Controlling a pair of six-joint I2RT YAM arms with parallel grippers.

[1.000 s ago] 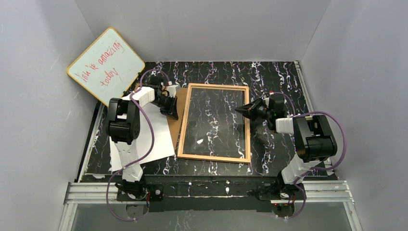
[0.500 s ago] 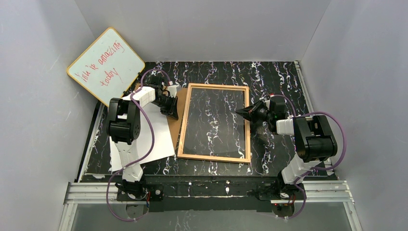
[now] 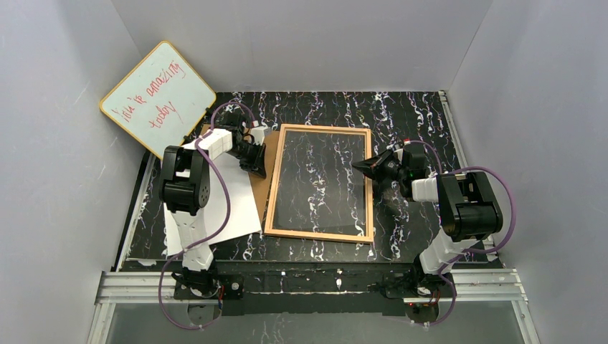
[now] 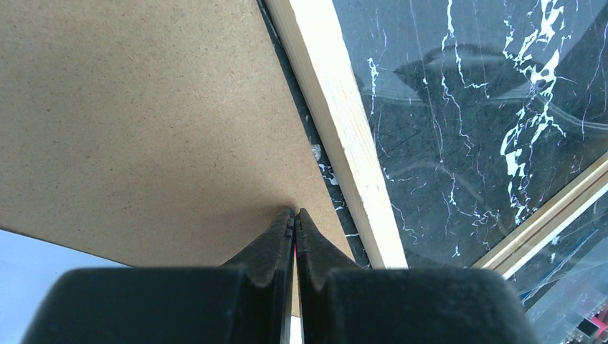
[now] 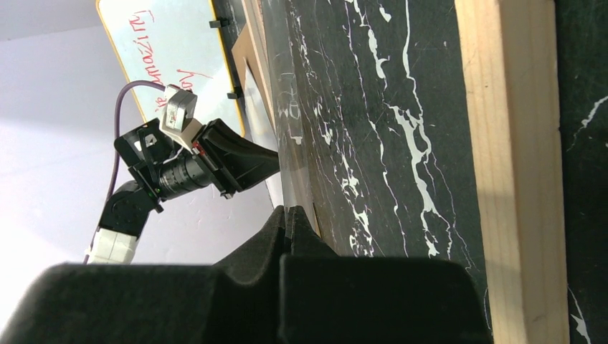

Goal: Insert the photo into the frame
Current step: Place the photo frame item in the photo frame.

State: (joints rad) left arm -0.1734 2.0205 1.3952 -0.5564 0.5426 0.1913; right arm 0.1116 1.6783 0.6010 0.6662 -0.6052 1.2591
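The frame (image 3: 319, 235), light wood with a clear pane, lies flat mid-table. The photo (image 3: 240, 208) lies white side up to its left, over the brown backing board (image 3: 262, 185). My left gripper (image 3: 255, 169) is shut, tips low over the board's right edge beside the frame's left rail. In the left wrist view its tips (image 4: 294, 212) point at the board (image 4: 143, 107), with the rail (image 4: 344, 129) just right and the photo (image 4: 29, 276) at the lower left. My right gripper (image 3: 356, 166) is shut, empty, at the frame's right rail (image 5: 505, 143); its tips (image 5: 290, 210) are over the pane.
A yellow-rimmed whiteboard (image 3: 158, 97) with red writing leans in the back left corner; it also shows in the right wrist view (image 5: 165, 57). Grey walls close in the black marbled table (image 3: 401, 115) on three sides. A metal rail (image 3: 315, 283) runs along the near edge.
My left gripper has stayed still over the board's edge. My right gripper has barely moved at the frame's right rail. Both stay shut.
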